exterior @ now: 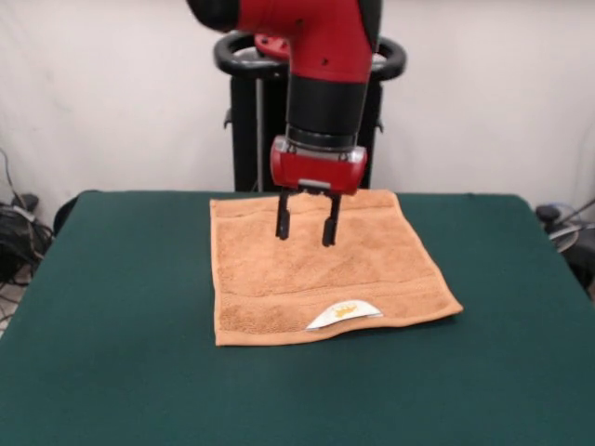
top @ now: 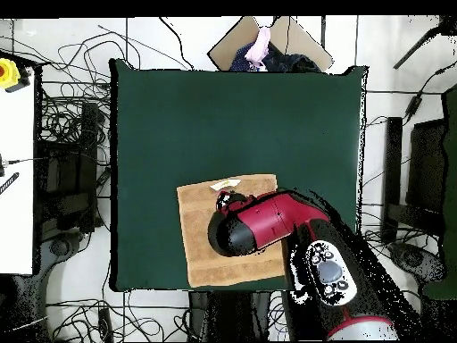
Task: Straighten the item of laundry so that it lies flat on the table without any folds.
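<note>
The item of laundry point(exterior: 316, 274) is an orange-tan towel spread on the dark green table point(exterior: 112, 353), with a woven band and a white label point(exterior: 342, 314) near its front edge. That front edge is slightly curled by the label. My gripper point(exterior: 306, 228) hangs open just above the towel's far half, holding nothing. From overhead, the towel point(top: 198, 241) lies near the table's point(top: 178, 116) bottom edge, and the red arm point(top: 259, 223) hides its right part and the gripper.
The black pedestal point(exterior: 256, 121) stands behind the table's far edge. Cables point(top: 62, 134) and equipment lie on the floor around the table. Some cloth and a cardboard box point(top: 236, 40) show beyond the table's top edge in the overhead view.
</note>
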